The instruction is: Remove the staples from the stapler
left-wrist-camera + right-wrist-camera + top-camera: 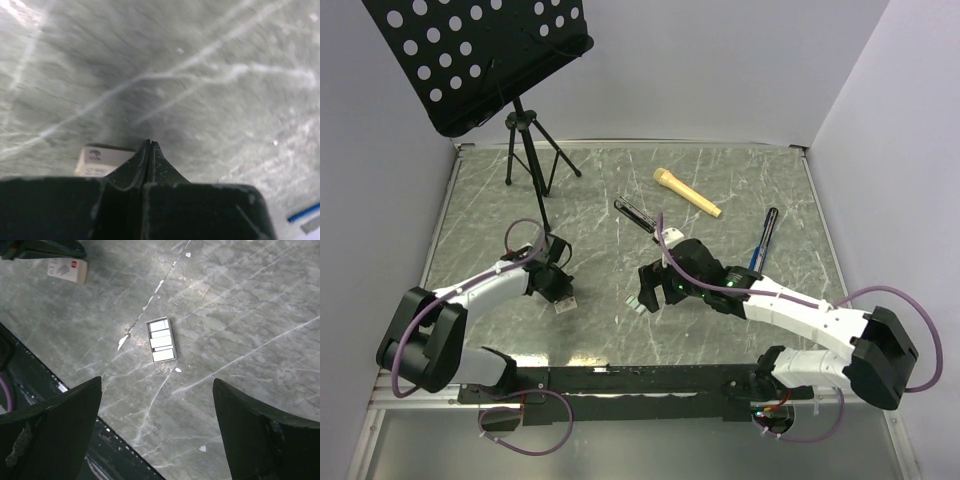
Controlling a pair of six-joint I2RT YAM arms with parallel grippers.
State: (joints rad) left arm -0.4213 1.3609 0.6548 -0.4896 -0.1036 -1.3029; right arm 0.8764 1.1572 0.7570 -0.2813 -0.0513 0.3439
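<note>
Nearest the arm bases, both grippers hang low over a grey marble-patterned table (740,180). The left gripper (150,145) is closed, its two black fingers pressed together at the tips with nothing between them. A small white box (102,160) lies on the table just beside those tips. Dark print runs along its side, but it is too blurred to read. From the right wrist camera the same box shows a small red mark on one face, also unreadable.

The right gripper (156,385) is spread wide and holds nothing, with its dark fingers (55,430) at either side of the view. On the table just beyond them lies a small shallow tray (149,342). It holds the staples (161,342), four pale silvery-grey strips laid side by side and filling the tray.

Farther out, near the middle of the table, lies the stapler (635,214). It is black and slim, its two thin arms hinged apart, and it sits just beyond the right gripper. To its right lies a blue-and-black pen (763,240). Beyond the stapler rests a tan stick-like handle (687,192). At the far left corner stands a black perforated music stand (480,60) on a tripod.
</note>
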